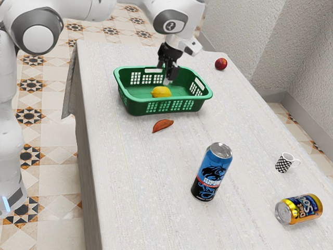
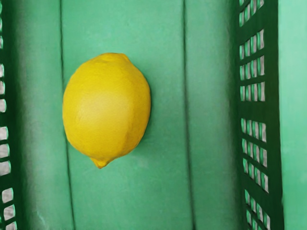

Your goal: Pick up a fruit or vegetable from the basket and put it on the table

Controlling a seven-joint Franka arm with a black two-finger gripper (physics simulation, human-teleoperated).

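My gripper (image 1: 163,74) is over the green basket (image 1: 138,108) in the exterior view, pointing down with its fingers apart and nothing between them. A yellow lemon (image 1: 161,92) lies on the basket's floor, just below the fingertips. From the wrist view, the same lemon (image 2: 106,108) rests on its side on the green floor of the basket (image 2: 216,143), clear of both slotted walls. The basket stands on the pale table (image 1: 130,172).
A reddish-brown, sweet-potato-like piece (image 1: 163,125) lies beside the basket. A red apple (image 1: 221,63) sits beyond it, towards the table's far edge. Elsewhere on the table are a tall blue can (image 1: 212,172), a checkered mug (image 1: 283,163) and a yellow can (image 1: 299,209) on its side.
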